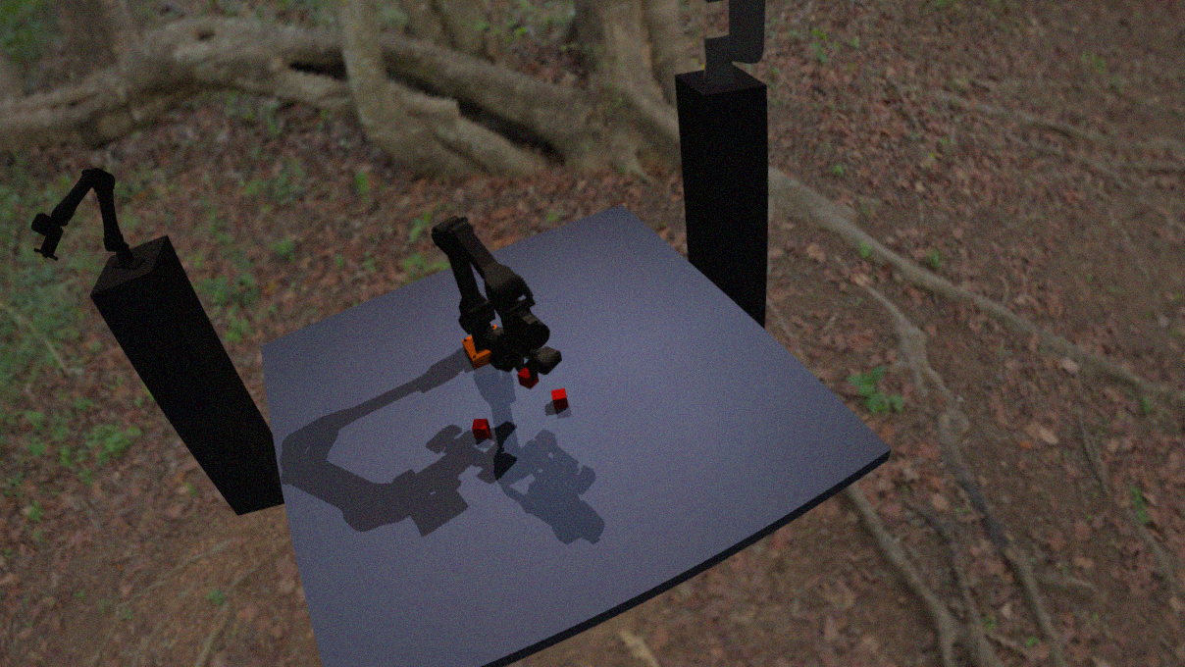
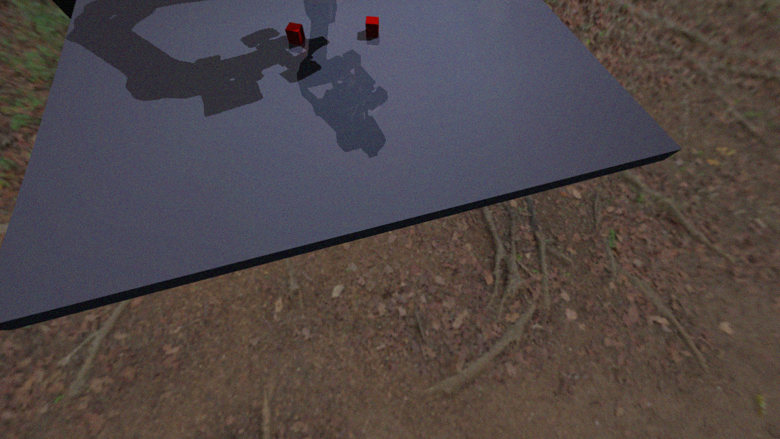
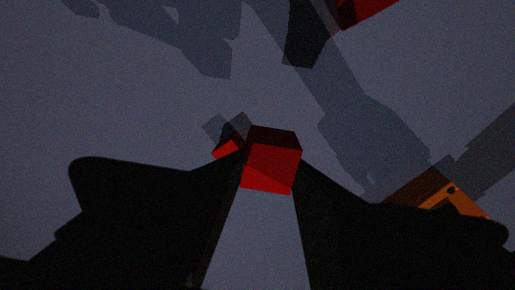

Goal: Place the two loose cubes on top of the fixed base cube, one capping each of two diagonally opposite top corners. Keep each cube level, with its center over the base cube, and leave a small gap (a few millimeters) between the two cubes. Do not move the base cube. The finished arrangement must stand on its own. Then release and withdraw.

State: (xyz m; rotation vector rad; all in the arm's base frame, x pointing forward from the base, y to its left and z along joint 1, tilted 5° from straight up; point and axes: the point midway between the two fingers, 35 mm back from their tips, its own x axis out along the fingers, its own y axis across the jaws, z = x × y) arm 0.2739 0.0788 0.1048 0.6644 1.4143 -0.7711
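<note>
My gripper [image 1: 528,374] [image 3: 269,159] is shut on a red cube [image 1: 527,379] [image 3: 271,164] and holds it tilted, well above the dark table [image 1: 704,414] [image 2: 436,136] [image 3: 107,85]. Two more red cubes stand on the table. One cube [image 1: 559,399] [image 2: 371,27] is a little to the right of the gripper. The other cube [image 1: 481,428] [image 2: 294,33] is nearer the front left, by the arm's shadow. In the wrist view, one red cube [image 3: 226,147] peeks out behind the left finger and another [image 3: 362,8] is cut off at the top edge. The gripper is out of the exterior view.
An orange block [image 1: 475,351] [image 3: 452,198] sits at the arm's foot behind the gripper. Two tall black pillars stand off the table, one at the left [image 1: 181,364] and one at the back right [image 1: 723,181]. Bare ground with roots surrounds the table.
</note>
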